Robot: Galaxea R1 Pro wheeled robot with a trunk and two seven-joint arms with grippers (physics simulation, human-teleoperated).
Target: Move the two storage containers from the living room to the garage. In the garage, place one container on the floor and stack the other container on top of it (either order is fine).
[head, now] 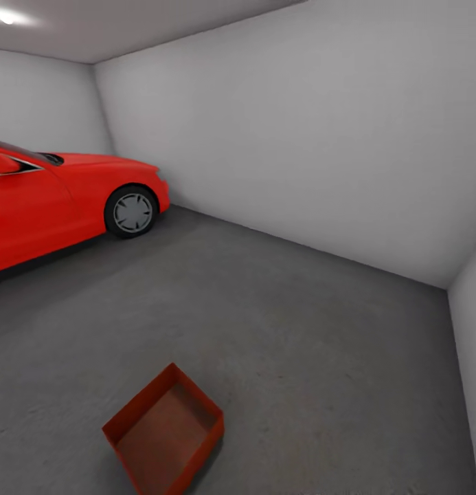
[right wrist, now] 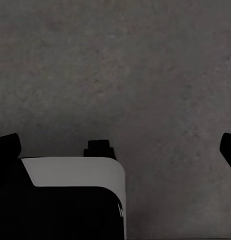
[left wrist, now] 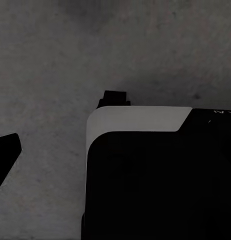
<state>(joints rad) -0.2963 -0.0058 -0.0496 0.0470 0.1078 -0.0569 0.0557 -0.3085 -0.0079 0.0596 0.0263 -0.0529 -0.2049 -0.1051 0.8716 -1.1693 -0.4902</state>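
One red-orange storage container [head: 163, 440], squarish, lidless and empty, rests on the garage's dark-grey concrete floor [head: 286, 344] low in the head view, turned at an angle. The other storage container and the living room are out of view. My right gripper [right wrist: 118, 147] hangs open over bare concrete, a dark fingertip [right wrist: 8, 145] at each side of its view. My left gripper [left wrist: 115, 150] also looks down at the floor, with one dark fingertip [left wrist: 5, 155] far out at the view's edge, and holds nothing.
A big red car [head: 59, 199] is parked at the left, its front wheel [head: 132, 212] facing me. Plain white walls [head: 320, 137] close the room behind and on the right. My black-and-white base [left wrist: 155, 175] shows under both wrist cameras.
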